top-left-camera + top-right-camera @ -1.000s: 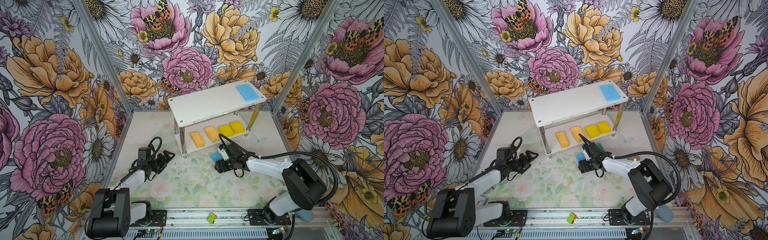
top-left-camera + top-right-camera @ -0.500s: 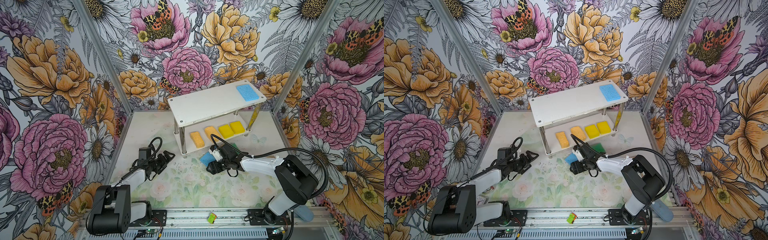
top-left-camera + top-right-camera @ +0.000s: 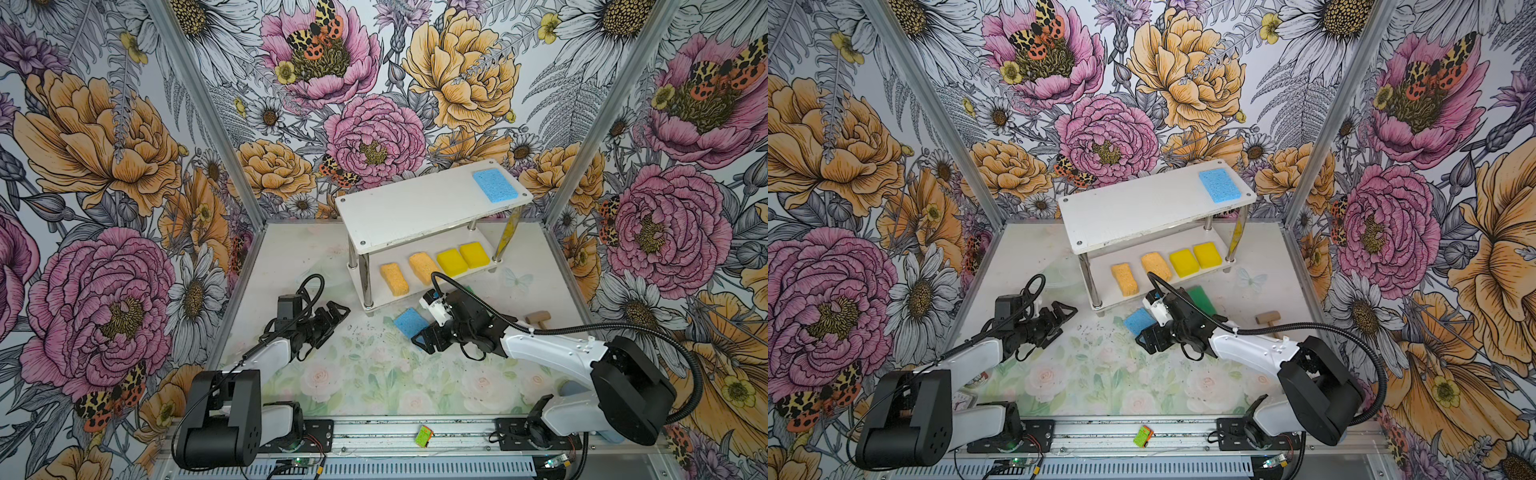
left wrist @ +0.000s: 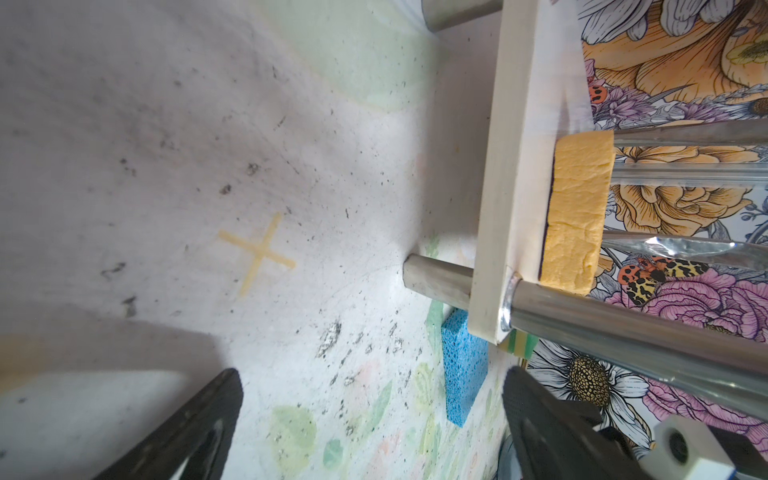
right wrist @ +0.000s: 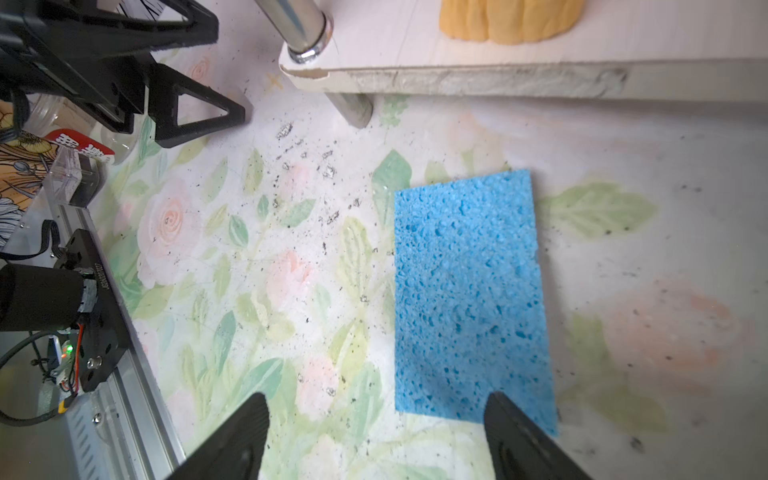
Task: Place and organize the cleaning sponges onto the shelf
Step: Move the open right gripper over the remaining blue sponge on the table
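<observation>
One step: grab blue sponge, lying flat on table just before shelf. With right gripper wide open, empty, off-centre over its near end, shift sideways, drop low, pinch both long edges squarely.

Both top views look down from high at the front; both low, close wrist cameras share the loose blue sponge.

Green-topped rectangular sponge on floor: largely hidden behind black-and-white right arm in both top views. Porous orange-yellow sponge cut off by frame edge, right wrist view. Small green-orange object on front rail: too small to ID
</observation>
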Available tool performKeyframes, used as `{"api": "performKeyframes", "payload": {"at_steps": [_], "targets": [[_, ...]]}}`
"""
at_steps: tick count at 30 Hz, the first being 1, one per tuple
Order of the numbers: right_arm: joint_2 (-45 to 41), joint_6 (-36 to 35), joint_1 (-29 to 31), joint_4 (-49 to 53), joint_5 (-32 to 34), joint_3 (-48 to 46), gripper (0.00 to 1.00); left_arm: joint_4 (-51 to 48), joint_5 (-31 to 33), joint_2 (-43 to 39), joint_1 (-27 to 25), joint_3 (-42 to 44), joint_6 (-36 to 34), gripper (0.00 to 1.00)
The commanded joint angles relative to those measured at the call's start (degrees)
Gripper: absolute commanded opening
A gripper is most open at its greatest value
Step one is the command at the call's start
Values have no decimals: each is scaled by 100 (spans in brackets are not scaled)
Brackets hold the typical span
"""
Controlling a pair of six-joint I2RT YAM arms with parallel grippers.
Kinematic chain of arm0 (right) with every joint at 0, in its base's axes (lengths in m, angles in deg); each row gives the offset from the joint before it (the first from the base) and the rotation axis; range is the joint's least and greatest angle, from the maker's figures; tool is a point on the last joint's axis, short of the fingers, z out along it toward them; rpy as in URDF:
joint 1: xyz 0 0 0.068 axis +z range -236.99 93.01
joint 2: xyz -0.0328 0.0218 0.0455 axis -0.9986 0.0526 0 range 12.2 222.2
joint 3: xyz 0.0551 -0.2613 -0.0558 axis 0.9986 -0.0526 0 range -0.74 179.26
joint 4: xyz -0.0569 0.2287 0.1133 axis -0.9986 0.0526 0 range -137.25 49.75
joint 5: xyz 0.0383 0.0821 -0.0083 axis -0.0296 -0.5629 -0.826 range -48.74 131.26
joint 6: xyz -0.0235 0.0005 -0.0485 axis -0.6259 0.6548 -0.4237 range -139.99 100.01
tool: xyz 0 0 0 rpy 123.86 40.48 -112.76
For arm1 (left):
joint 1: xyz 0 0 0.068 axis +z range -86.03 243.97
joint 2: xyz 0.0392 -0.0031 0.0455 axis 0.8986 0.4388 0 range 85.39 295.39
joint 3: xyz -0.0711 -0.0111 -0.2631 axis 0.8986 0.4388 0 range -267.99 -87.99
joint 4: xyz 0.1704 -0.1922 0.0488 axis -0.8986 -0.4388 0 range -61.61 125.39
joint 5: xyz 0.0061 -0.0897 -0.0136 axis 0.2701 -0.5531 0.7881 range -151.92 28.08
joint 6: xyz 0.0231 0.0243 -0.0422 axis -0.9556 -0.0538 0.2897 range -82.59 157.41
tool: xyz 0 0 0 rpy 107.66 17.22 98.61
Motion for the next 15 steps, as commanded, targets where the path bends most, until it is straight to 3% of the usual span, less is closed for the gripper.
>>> {"api": "performKeyframes", "payload": {"at_steps": [1, 5, 15], "targets": [[-88, -269, 14, -164, 299, -66, 86, 202, 83, 36, -65, -62, -3, 99], [144, -491, -59, 24, 120, 142, 89, 208, 57, 46, -78, -64, -3, 99], [614, -740, -191, 34, 415, 312, 91, 200, 80, 16, -87, -53, 19, 99]]}}
